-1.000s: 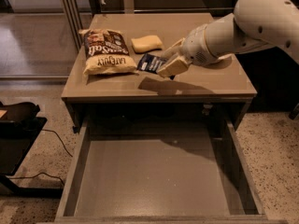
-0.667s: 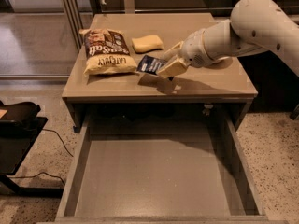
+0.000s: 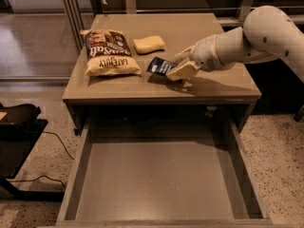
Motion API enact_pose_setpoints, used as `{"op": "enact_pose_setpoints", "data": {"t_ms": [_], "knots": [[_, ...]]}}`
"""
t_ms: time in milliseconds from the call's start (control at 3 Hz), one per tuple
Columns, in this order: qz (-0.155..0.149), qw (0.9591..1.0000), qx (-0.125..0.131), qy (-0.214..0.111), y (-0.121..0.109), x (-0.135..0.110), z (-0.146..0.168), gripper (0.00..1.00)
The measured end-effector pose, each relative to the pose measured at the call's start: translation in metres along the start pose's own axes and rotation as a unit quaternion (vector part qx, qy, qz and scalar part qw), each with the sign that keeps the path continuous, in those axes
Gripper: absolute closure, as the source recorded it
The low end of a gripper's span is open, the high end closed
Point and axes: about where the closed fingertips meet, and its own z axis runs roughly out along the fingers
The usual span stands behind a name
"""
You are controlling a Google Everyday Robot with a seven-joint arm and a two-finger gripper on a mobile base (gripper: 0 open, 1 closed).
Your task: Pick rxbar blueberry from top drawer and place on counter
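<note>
The rxbar blueberry, a small dark navy wrapper with white lettering, is held tilted just above the counter, near its front middle. My gripper reaches in from the right on a white arm and is shut on the bar's right end. The top drawer is pulled fully open below the counter, and its flat bottom holds nothing.
A large brown-and-cream chip bag lies at the counter's left. A yellow sponge sits behind the bar. A metal rail and glass wall run behind the counter. A black object with a cable stands on the floor at left.
The arm has shifted slightly, lowering the bar closer to the counter top. The drawer, chip bag and sponge have not moved.
</note>
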Motion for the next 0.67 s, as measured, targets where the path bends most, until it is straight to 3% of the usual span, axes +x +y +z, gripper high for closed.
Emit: {"op": "enact_pose_setpoints", "data": {"t_ms": [333,667], "knots": [[0.01,0.9996,0.026,-0.002,0.004,0.018,-0.017,1.0],[0.039,0.9971,0.064,-0.009,0.018,0.032,-0.031,1.0]]}}
